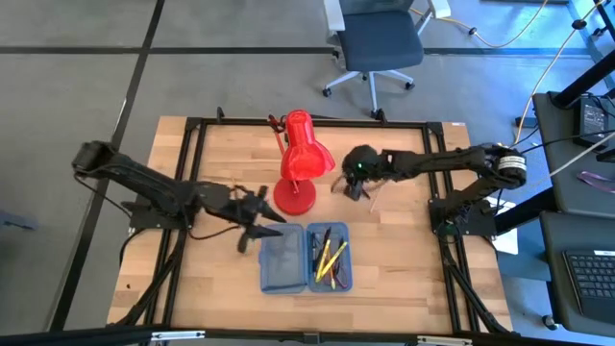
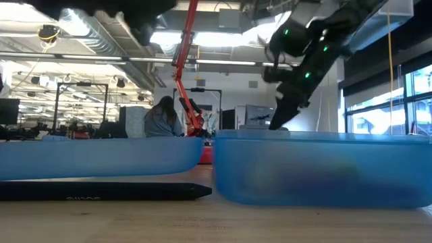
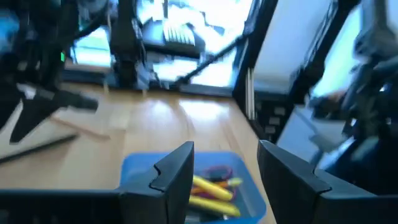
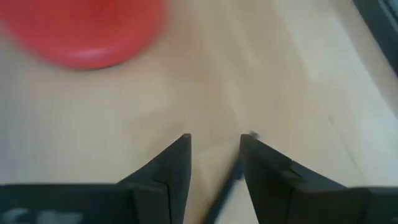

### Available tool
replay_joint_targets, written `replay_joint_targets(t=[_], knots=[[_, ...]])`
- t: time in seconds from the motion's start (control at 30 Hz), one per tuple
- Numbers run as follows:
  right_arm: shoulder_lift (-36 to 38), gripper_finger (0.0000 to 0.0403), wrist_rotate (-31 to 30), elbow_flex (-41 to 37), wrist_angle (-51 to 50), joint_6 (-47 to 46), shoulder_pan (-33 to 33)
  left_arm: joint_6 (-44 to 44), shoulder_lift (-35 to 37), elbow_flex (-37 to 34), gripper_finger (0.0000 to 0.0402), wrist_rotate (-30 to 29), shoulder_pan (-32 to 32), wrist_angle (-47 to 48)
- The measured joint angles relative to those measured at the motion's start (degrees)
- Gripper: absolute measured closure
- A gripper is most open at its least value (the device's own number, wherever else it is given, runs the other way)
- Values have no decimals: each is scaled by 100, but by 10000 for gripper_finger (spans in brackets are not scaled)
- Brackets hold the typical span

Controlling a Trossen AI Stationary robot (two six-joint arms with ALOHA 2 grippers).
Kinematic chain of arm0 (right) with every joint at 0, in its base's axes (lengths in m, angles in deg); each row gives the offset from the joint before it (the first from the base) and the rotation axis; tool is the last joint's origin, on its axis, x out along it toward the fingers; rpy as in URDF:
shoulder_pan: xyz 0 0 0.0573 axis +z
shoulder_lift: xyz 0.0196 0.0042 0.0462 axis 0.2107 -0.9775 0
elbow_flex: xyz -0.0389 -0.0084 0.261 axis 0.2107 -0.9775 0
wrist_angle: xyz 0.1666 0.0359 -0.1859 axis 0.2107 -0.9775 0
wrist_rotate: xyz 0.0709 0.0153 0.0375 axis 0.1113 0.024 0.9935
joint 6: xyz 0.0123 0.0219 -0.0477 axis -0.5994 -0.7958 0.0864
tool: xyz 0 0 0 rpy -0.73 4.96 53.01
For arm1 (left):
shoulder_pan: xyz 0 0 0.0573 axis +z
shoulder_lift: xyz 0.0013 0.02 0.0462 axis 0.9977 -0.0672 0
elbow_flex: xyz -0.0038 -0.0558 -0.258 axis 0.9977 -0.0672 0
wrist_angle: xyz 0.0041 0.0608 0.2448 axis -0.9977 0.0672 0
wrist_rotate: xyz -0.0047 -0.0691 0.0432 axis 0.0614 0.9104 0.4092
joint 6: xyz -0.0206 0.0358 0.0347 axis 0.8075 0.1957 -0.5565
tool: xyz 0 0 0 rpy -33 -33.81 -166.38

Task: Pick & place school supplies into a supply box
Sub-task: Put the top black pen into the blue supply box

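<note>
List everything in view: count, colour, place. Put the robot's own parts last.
Table: one, light wood with a black frame, under everything.
Desk lamp: one, red, middle of the table.
Pencil case: one, translucent blue, two open halves, at the near edge in front of the lamp.
Pens and pencils: several, yellow, orange and dark, in the case's right half; exact count unclear.
Thin dark pen: one, on the table between the right gripper's fingers.
Office chair: one, grey, on the floor beyond the table.
Person: one, seated far behind the table.
Left gripper: black, open, left of the case.
Right gripper: black, open, right of the lamp.
</note>
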Motion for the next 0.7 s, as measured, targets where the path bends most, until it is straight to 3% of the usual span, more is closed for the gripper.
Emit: replay_joint_targets(t=[0.27, 0.7], knots=[[-564, 261, 612, 35, 68, -102, -816, -582, 729, -1058, 233, -304, -10, -879], [-1025, 261, 623, 38, 285, -78, -889, -369, 756, -1114, 233, -336, -10, -959]])
